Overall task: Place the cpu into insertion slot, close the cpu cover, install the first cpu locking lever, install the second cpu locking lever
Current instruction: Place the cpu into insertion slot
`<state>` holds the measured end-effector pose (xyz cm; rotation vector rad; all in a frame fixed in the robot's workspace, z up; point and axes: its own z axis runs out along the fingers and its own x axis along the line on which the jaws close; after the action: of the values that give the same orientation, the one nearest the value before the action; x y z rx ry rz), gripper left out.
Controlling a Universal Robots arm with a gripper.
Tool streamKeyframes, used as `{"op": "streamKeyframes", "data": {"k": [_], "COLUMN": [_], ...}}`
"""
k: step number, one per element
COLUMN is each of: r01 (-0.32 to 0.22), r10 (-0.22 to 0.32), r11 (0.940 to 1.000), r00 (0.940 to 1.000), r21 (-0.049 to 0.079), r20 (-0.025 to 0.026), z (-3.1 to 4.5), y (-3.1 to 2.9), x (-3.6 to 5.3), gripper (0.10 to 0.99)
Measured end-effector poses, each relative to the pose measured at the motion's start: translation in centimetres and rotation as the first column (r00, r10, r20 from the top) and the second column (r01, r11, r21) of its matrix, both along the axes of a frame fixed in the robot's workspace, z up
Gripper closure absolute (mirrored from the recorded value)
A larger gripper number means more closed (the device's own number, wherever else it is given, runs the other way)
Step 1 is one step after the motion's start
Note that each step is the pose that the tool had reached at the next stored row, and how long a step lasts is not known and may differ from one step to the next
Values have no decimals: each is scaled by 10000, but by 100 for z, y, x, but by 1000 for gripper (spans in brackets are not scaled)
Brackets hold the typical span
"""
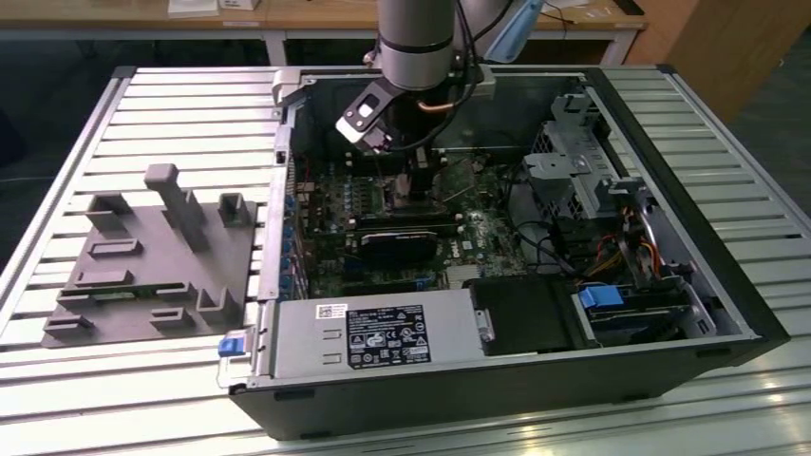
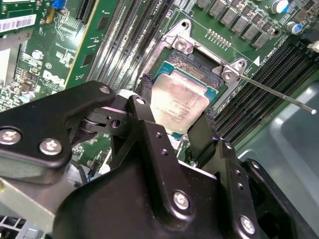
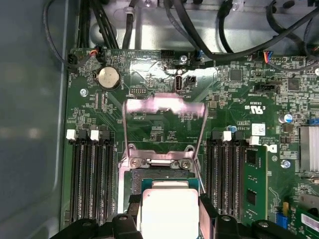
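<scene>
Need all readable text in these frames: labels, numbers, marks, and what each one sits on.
Nothing reads well enough to quote.
Label on the power supply: dense print and symbols, too small to read.
White sticker on the same unit: too small.
Barcode sticker on the board: characters too small.
Silkscreen on the board: too small to quote.
cpu top: faint marking, too small to read.

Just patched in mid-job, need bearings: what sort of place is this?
Probably an electronics workbench: open computer case on a slatted metal table, wooden desks behind, tool gripping the cpu.
</scene>
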<state>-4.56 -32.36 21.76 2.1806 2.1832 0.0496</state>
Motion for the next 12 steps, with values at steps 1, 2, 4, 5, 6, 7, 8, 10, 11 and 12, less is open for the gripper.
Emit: {"op": "streamKeyframes", "data": {"k": [1, 2, 4, 5, 6, 7, 8, 10, 11, 12], "r01": [0, -1, -1, 0, 0, 0, 0, 0, 1, 1], "r10": [0, 1, 1, 0, 0, 0, 0, 0, -1, -1], "r11": [10000, 10000, 10000, 10000, 10000, 10000, 10000, 10000, 10000, 10000], "r00": [10000, 10000, 10000, 10000, 10000, 10000, 10000, 10000, 10000, 10000], "r21": [1, 1, -1, -2, -3, -2, -2, -3, -4, -3], "r20": [0, 0, -1, 0, 0, 0, 1, 0, -1, 0], "z": [-6, -13, -34, -47, -60, -72, -83, -101, -109, -118], "y": [2, 5, 8, 9, 11, 13, 15, 15, 16, 17], "x": [-1, -1, -1, -2, -2, -1, -1, -2, -3, -4], "gripper": [549, 549, 549, 549, 549, 549, 549, 549, 549, 549]}}
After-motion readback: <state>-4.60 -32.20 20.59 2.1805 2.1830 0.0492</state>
